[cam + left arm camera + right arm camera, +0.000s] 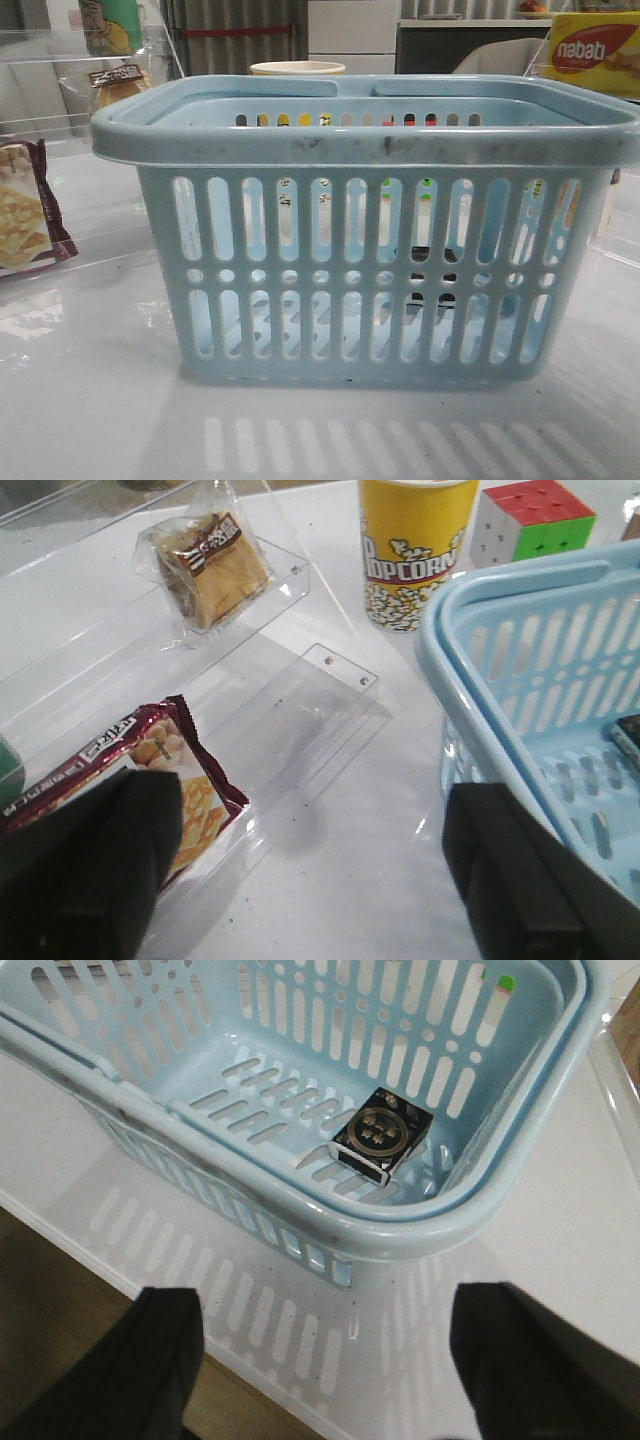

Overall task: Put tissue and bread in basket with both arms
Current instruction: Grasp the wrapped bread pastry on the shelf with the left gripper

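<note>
The light blue basket [370, 150] fills the middle of the front view. The dark tissue pack [382, 1132] lies flat on the basket's floor near one corner; it shows dimly through the slots in the front view [432, 280]. The bread [210, 568], golden-brown in a clear wrapper with a dark label, sits on a clear acrylic shelf; it also shows in the front view [118, 85] at the back left. My left gripper [315, 870] is open and empty, between the cracker packet and the basket's side [470, 690]. My right gripper [325, 1360] is open and empty, outside the basket's rim [330, 1222].
A maroon-edged cracker packet [150, 780] lies by the left finger, also at the left in the front view [25, 215]. A yellow popcorn cup [412, 545] and a colour cube [530, 520] stand behind the basket. A nabati box [595, 50] is at the back right. The table's edge [150, 1250] is near the right gripper.
</note>
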